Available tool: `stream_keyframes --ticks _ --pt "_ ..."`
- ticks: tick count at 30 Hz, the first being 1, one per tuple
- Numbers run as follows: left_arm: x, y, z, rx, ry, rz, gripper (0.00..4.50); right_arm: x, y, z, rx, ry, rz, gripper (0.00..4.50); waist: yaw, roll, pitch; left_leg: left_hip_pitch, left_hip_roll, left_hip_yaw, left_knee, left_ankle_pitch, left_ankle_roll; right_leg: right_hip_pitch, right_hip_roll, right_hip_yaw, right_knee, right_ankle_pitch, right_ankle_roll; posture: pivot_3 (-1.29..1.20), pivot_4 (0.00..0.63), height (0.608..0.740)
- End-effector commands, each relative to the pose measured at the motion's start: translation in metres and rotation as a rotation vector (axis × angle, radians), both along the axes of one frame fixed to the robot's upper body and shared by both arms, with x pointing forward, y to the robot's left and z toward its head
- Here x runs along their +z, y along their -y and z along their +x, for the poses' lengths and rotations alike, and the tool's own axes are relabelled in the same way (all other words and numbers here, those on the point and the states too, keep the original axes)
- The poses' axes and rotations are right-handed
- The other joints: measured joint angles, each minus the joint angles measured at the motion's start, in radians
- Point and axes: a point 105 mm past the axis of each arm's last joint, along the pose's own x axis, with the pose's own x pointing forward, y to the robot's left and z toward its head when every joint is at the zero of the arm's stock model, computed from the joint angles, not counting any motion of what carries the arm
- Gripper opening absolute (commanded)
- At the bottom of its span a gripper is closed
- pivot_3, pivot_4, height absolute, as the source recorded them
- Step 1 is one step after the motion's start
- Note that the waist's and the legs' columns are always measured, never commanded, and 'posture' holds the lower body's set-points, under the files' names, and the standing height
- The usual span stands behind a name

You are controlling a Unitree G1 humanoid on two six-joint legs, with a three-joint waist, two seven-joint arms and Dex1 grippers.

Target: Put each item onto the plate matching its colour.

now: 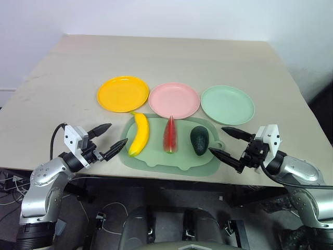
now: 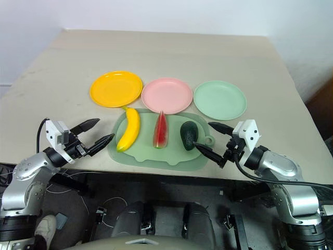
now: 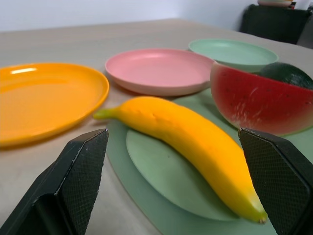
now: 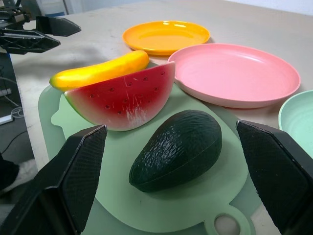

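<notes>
Now both tools are released and hold nothing: the left tool (image 1: 107, 140) hovers at the tabletop's (image 1: 171, 57) near edge beside the banana (image 1: 139, 134), the right tool (image 1: 229, 145) beside the avocado (image 1: 199, 140). Banana, watermelon wedge (image 1: 170, 135) and avocado lie in a row on the pale green mat (image 1: 171, 160) at that edge. Behind the mat, toward the tabletop's middle, stand the yellow-orange plate (image 1: 123, 94), pink plate (image 1: 174, 100) and mint green plate (image 1: 227, 104).

Pale green mat (image 1: 156, 159) lies at lower centre on the beige table (image 1: 171, 57); white wall (image 1: 156, 15) spans the top.
</notes>
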Motion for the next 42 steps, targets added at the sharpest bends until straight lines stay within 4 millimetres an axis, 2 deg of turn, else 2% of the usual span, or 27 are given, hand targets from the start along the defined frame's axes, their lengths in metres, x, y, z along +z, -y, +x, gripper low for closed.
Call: stream_keyframes --ticks 1,5,12,16,23,26,29,36,42 --pt "0.009 0.007 -0.003 -0.015 0.045 0.005 4.47 0.008 -0.003 0.001 0.027 0.028 -0.006 4.50 0.000 0.000 0.000 0.000 0.000 0.000 0.000 0.000 0.000 0.000 0.000 0.000 0.000 0.000 0.000 0.00 0.150 0.695" --pt "0.009 0.006 -0.002 -0.014 0.049 0.007 4.47 0.009 -0.010 0.002 0.047 0.011 -0.013 4.50 0.001 0.000 0.000 0.000 0.000 0.000 0.000 0.000 0.000 0.000 0.000 0.000 0.000 0.000 0.000 0.00 0.150 0.695" --pt "0.013 0.010 0.001 -0.018 0.065 0.010 4.47 0.009 -0.026 0.005 0.046 -0.158 -0.073 4.50 0.000 0.000 0.000 0.000 0.001 0.000 0.000 0.000 0.000 0.000 0.000 0.000 0.000 0.000 0.000 0.00 0.150 0.695" --pt "0.014 0.014 0.007 -0.027 0.075 0.010 4.47 0.021 -0.030 0.012 -0.008 -0.188 -0.046 4.50 0.001 0.000 0.000 0.000 0.001 0.000 0.000 0.000 0.000 0.000 -0.001 0.000 0.000 0.000 0.000 0.00 0.150 0.695" --pt "0.014 0.018 0.018 -0.073 0.079 0.029 4.47 0.010 -0.032 0.020 -0.065 -0.252 -0.084 4.50 -0.001 0.000 0.000 -0.001 0.000 0.000 0.000 0.000 0.000 -0.001 -0.001 0.000 0.000 0.000 0.000 0.00 0.150 0.695" --pt "0.015 0.016 0.023 -0.078 0.082 0.034 4.47 -0.002 -0.033 0.025 -0.103 -0.264 -0.107 4.50 0.000 0.000 0.000 0.000 0.000 0.000 0.000 0.000 0.000 -0.001 0.000 0.000 0.000 0.000 0.000 0.00 0.150 0.695" --pt "0.018 0.021 0.025 -0.100 0.085 0.025 4.47 -0.006 -0.037 0.034 -0.147 -0.266 -0.074 4.50 -0.002 0.000 0.000 -0.001 0.000 0.001 0.000 0.000 0.000 -0.001 0.000 0.000 0.000 0.000 0.000 0.00 0.150 0.695" --pt "0.018 0.023 0.024 -0.109 0.086 0.022 4.47 -0.028 -0.036 0.039 -0.171 -0.307 -0.098 4.50 -0.003 0.000 0.000 -0.001 0.000 0.001 0.000 0.001 -0.002 -0.001 0.000 0.000 0.000 0.000 0.000 0.00 0.150 0.695" --pt "0.019 0.023 0.022 -0.103 0.090 0.021 4.47 -0.027 -0.037 0.045 -0.163 -0.261 -0.095 4.50 -0.004 0.000 0.000 -0.001 -0.001 0.001 0.000 0.001 -0.002 -0.001 0.000 0.000 0.000 0.000 0.000 0.00 0.150 0.695"
